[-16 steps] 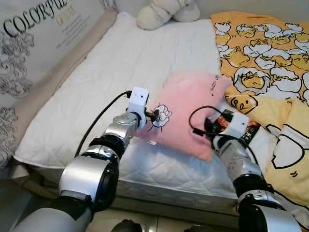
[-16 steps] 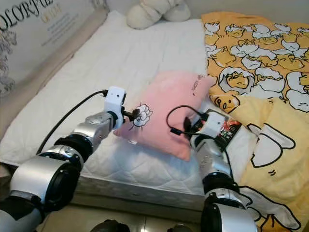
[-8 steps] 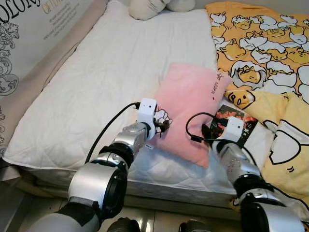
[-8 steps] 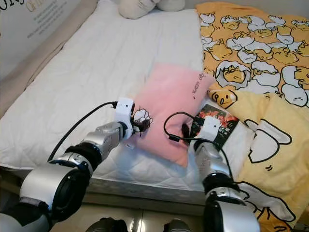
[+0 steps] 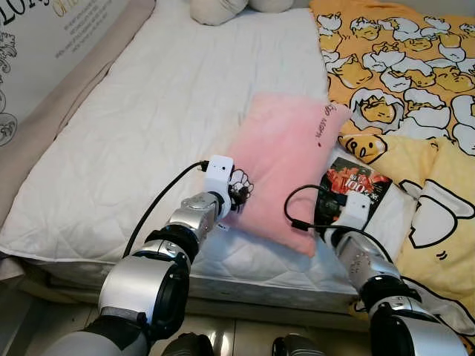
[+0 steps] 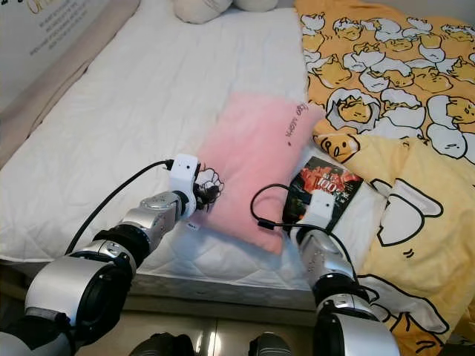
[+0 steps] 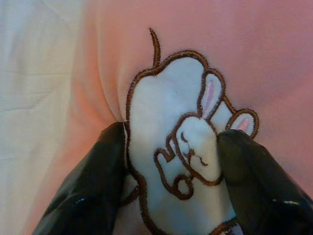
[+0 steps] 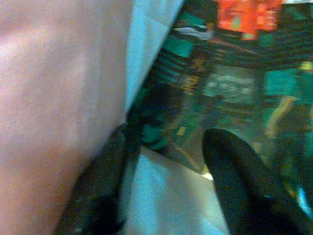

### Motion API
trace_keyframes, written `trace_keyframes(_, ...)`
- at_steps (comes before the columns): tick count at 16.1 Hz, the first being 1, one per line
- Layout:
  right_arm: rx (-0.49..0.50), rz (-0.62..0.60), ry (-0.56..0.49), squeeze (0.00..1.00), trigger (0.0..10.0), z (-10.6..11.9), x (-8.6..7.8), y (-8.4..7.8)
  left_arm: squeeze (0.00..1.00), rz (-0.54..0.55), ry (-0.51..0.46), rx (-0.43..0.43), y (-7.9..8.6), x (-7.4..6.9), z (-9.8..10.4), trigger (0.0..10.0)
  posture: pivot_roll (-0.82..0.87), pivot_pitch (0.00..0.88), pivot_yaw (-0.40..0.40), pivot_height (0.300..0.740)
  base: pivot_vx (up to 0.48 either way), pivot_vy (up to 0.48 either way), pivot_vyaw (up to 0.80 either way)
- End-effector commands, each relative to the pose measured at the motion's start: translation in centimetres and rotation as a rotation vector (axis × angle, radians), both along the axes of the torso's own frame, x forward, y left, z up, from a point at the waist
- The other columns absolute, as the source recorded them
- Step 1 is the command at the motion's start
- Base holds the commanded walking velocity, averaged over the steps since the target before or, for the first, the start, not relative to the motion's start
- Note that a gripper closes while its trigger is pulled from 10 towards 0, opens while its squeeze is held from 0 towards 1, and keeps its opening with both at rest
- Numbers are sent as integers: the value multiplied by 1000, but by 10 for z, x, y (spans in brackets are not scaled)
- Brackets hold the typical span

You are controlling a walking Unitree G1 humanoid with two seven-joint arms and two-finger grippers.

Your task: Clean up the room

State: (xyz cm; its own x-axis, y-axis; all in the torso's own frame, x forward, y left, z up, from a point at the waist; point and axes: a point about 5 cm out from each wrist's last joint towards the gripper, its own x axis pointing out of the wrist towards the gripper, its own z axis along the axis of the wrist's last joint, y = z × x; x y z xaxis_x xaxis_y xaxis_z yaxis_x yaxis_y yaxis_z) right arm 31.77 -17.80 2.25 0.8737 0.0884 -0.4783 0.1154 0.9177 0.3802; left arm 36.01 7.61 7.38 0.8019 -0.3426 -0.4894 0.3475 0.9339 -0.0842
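Pink pillow [image 5: 286,167]: on white mattress [image 5: 148,126], beside yellow duvet [image 5: 415,81]. My left gripper [image 7: 171,161]: fingers apart, at pillow's embroidered patch [image 7: 181,142]. My right gripper [image 8: 166,171]: fingers apart, beside pillow edge, over book [image 5: 355,185].

Our left gripper [image 7: 171,147] reached forward, fingers apart at the pink pillow [image 5: 286,159], our right gripper [image 8: 166,161] low beside that pillow's edge, fingers spread apart, both silver arms extended.
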Motion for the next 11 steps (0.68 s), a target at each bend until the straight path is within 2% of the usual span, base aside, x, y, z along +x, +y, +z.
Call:
trace_keyframes(1,-17,50,-38,0,0,6,4,8,0,-14,72,-27,-5,-12,-17,0,-146,125,12,727,0,0,0)
trace_keyframes(3,-130,87,-94,0,0,9,0,7,0,-48,53,-44,-15,-14,-16,0,-138,112,12,727,0,0,0)
trace_keyframes(4,-226,80,-175,0,0,15,-7,0,0,-104,17,-64,-26,-16,-13,0,-130,90,12,727,0,0,0)
trace_keyframes(5,-270,72,-236,0,0,21,-15,-3,0,-139,-15,-108,-35,-16,-9,0,-130,72,15,727,0,0,0)
trace_keyframes(7,-273,61,-277,0,0,25,-25,-2,0,-162,-55,-184,-41,-16,-3,0,-128,57,20,727,0,0,0)
trace_keyframes(8,-235,52,-262,0,0,20,-35,1,0,-199,-84,-228,-45,-19,-3,0,-116,10,21,727,0,0,0)
trace_keyframes(9,-213,43,-245,0,0,15,-42,3,0,-223,-114,-261,-46,-22,-2,0,-110,0,20,727,0,0,0)
trace_keyframes(11,-215,28,-237,0,0,13,-45,3,0,-217,-168,-318,-42,-20,4,0,-84,0,21,727,0,0,0)
